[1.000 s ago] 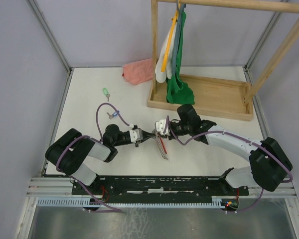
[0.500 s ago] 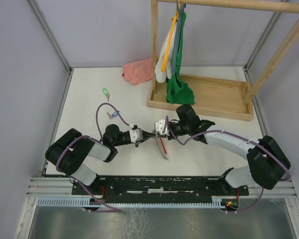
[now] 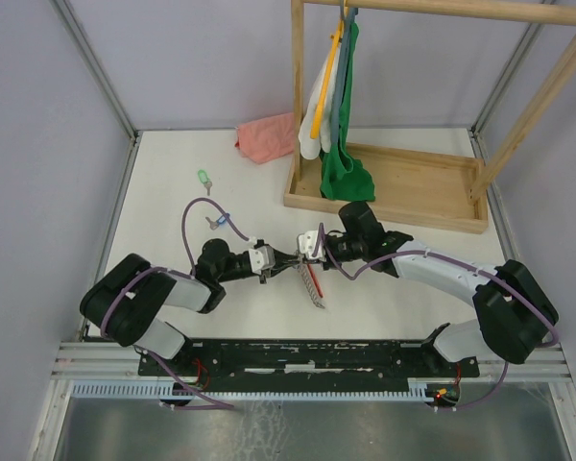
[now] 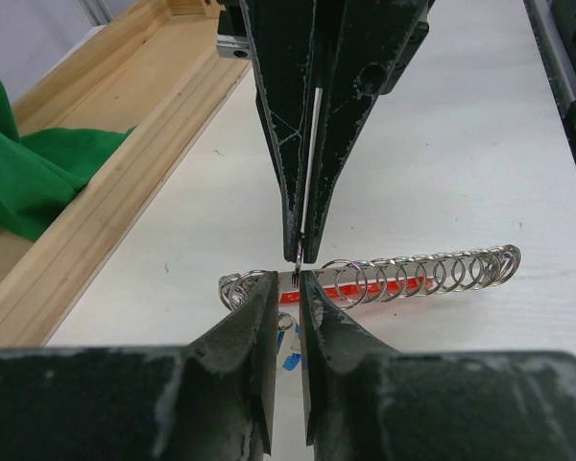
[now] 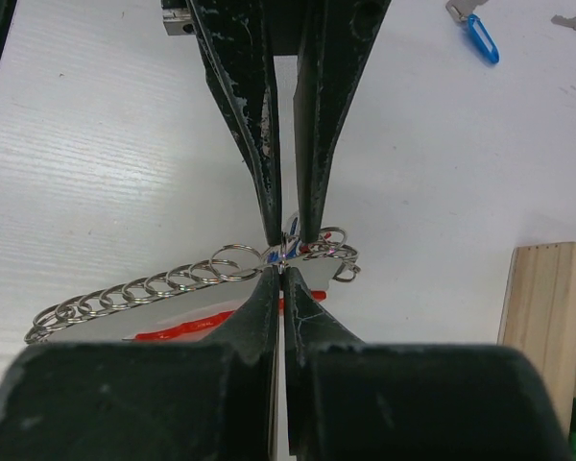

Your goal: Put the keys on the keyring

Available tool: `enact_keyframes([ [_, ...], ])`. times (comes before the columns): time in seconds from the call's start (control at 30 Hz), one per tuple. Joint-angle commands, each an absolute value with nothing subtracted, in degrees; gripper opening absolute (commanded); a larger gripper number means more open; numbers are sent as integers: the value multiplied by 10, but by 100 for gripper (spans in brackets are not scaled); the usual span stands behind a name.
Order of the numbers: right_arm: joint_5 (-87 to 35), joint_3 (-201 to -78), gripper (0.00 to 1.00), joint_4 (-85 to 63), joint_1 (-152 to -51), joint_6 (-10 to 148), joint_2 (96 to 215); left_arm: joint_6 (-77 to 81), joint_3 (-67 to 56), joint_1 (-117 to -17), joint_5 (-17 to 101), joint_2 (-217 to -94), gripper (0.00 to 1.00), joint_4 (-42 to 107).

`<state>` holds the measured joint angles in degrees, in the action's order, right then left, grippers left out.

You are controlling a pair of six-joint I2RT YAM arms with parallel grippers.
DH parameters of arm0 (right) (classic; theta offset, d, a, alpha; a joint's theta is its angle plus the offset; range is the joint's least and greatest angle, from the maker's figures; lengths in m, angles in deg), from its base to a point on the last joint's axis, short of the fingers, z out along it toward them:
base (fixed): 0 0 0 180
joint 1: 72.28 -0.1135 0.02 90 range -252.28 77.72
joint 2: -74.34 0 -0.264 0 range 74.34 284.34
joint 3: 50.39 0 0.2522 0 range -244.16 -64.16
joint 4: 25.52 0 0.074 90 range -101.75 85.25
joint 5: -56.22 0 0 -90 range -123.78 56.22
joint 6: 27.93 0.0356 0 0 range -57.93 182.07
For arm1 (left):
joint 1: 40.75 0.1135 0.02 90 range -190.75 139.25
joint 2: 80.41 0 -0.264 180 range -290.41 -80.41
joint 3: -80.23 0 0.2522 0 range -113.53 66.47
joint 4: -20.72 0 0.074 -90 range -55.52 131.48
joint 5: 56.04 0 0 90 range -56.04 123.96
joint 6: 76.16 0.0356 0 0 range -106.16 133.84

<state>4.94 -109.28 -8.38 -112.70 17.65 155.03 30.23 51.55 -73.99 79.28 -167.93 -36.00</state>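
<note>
The keyring [image 3: 315, 286] is held up above the white table between the arms, a row of silver rings [image 4: 413, 274] over a red strap [image 4: 365, 291]. It also shows in the right wrist view [image 5: 173, 283]. My right gripper [image 3: 305, 252] is shut on a thin metal ring at the keyring's end [image 5: 282, 274]. My left gripper [image 3: 286, 259] faces it tip to tip [image 4: 288, 279], its fingers a narrow gap apart around that ring end. The blue key [image 3: 214, 222] lies loose to the far left [image 5: 480, 40]. The green key [image 3: 204, 178] lies beyond it.
A pink cloth [image 3: 266, 137] lies at the back. A wooden rack base [image 3: 394, 187] with hanging garments [image 3: 338, 106] stands at the back right, with its edge [image 5: 547, 336] close to the grippers. A green cloth [image 4: 29, 182] lies on the base.
The left arm's elbow has shifted slightly. Both grippers stay tip to tip at the keyring's end.
</note>
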Motion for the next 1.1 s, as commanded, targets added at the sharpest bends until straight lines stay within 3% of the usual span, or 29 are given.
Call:
enact_keyframes([
  [0.0, 71, -1086, 1, -131, -1117, 188, 1543, 273, 503, -742, 760, -1633, 25, -335],
  [0.1, 77, -1070, 1, -160, -1108, 203, 1536, 243, 498, -742, 692, -1578, 36, -274],
  [0.2, 77, -1056, 1, -190, -1102, 214, 1539, 227, 467, -741, 589, -1498, 46, -118],
  [0.33, 80, -1047, 1, -217, -1100, 225, 1549, 164, 420, -741, 379, -1432, 53, 34],
  [0.47, 88, -1033, 1, -253, -1101, 237, 1549, 87, 377, -728, 217, -1445, 57, 119],
  [0.73, 94, -1020, 1, -281, -1100, 241, 1550, -42, 264, -649, 122, -1539, 57, 266],
  [1.07, 101, -1016, 1, -294, -1100, 243, 1560, -67, 145, -543, 149, -1695, 55, 396],
])
